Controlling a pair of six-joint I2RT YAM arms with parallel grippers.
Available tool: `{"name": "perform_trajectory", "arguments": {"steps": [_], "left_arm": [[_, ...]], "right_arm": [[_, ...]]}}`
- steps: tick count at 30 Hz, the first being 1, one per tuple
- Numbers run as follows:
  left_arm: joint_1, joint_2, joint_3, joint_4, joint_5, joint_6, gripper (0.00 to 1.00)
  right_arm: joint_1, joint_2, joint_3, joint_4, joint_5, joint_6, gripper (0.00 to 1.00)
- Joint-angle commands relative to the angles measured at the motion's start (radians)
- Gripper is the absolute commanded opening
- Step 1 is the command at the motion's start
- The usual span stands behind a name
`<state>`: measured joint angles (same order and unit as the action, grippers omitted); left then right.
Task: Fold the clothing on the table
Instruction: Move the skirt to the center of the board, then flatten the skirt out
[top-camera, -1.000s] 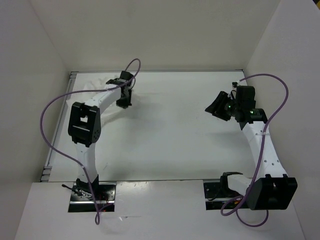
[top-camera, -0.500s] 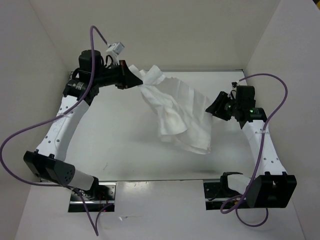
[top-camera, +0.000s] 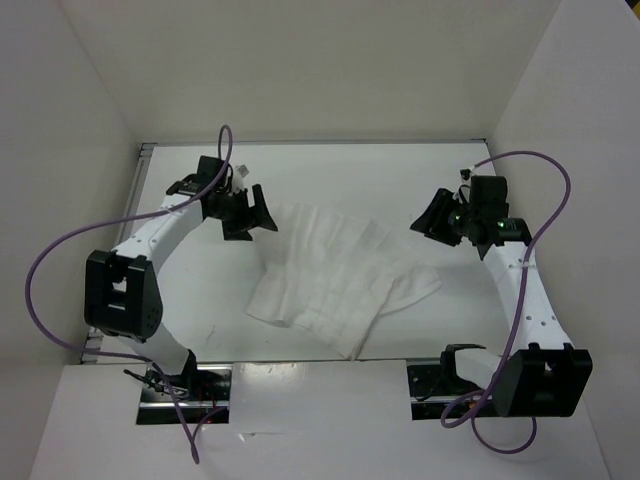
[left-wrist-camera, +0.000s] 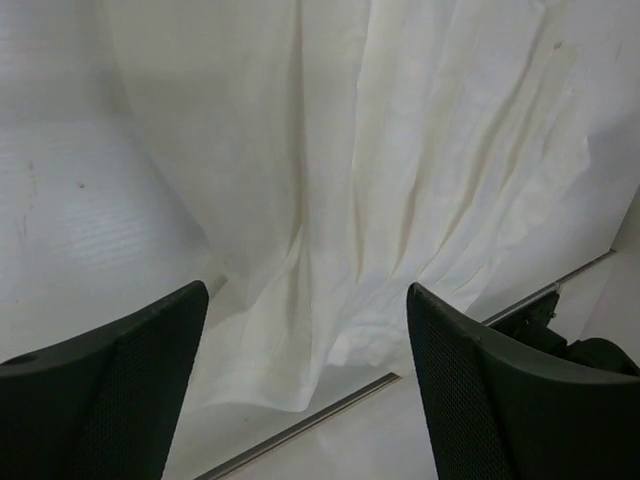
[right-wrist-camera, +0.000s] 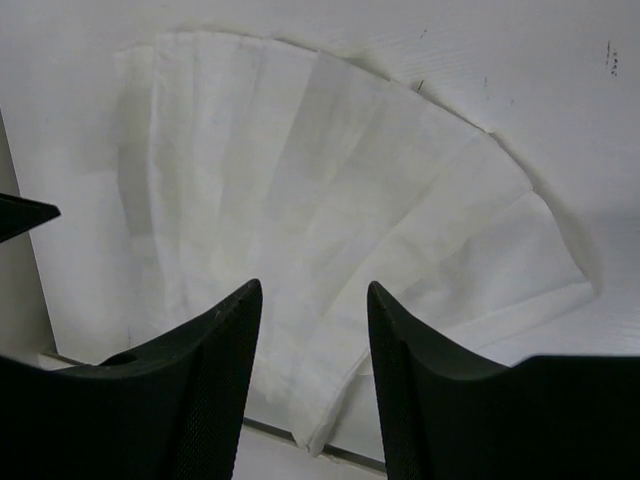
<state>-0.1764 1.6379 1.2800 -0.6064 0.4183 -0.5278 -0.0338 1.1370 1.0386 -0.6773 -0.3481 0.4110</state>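
The clothing (top-camera: 340, 280) is a thin white garment with fanned pleats, lying spread flat on the table (top-camera: 200, 290) between the two arms. My left gripper (top-camera: 262, 212) hovers just off its far left corner, open, with nothing between the fingers. In the left wrist view the clothing (left-wrist-camera: 400, 180) fills the space beyond the wide-apart gripper (left-wrist-camera: 305, 291). My right gripper (top-camera: 425, 220) stands open beside the garment's far right edge. The right wrist view looks down on the clothing (right-wrist-camera: 330, 180) past the empty gripper (right-wrist-camera: 313, 287).
White walls (top-camera: 560, 110) close in the table on three sides. A metal edge strip (top-camera: 320, 362) runs along the near side, with the arm bases (top-camera: 185, 390) behind it. Purple cables (top-camera: 60, 260) loop off both arms.
Half a second ago the left gripper held the clothing up by a corner. Now the garment lies spread on the table and the left gripper is open and lower. The right arm has not moved.
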Motion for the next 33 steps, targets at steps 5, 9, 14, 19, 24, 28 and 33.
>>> {"name": "perform_trajectory", "arguments": {"steps": [5, 9, 14, 19, 24, 28, 33], "left_arm": [[-0.061, -0.181, -0.042, -0.081, -0.056, 0.054, 0.84], [-0.106, -0.190, -0.137, -0.116, -0.042, 0.054, 0.81], [-0.150, -0.171, -0.194, -0.188, -0.088, 0.092, 0.78], [-0.231, -0.116, -0.170, -0.289, -0.310, 0.114, 0.78], [-0.276, -0.017, -0.142, -0.316, -0.363, 0.104, 0.78], [-0.317, 0.005, -0.104, -0.325, -0.372, 0.095, 0.78], [-0.318, -0.006, -0.071, -0.306, -0.308, 0.086, 0.78]], "right_arm": [[0.069, 0.012, -0.044, -0.136, -0.062, -0.055, 0.50], [0.166, 0.041, -0.077, -0.206, -0.006, 0.020, 0.50], [0.204, 0.112, -0.172, -0.240, -0.116, 0.047, 0.52], [0.382, 0.124, -0.248, -0.219, -0.117, 0.165, 0.52], [0.468, 0.228, -0.264, -0.142, -0.117, 0.212, 0.52], [0.535, 0.389, -0.273, -0.065, -0.117, 0.233, 0.58], [0.563, 0.512, -0.236, 0.013, -0.055, 0.276, 0.32]]}}
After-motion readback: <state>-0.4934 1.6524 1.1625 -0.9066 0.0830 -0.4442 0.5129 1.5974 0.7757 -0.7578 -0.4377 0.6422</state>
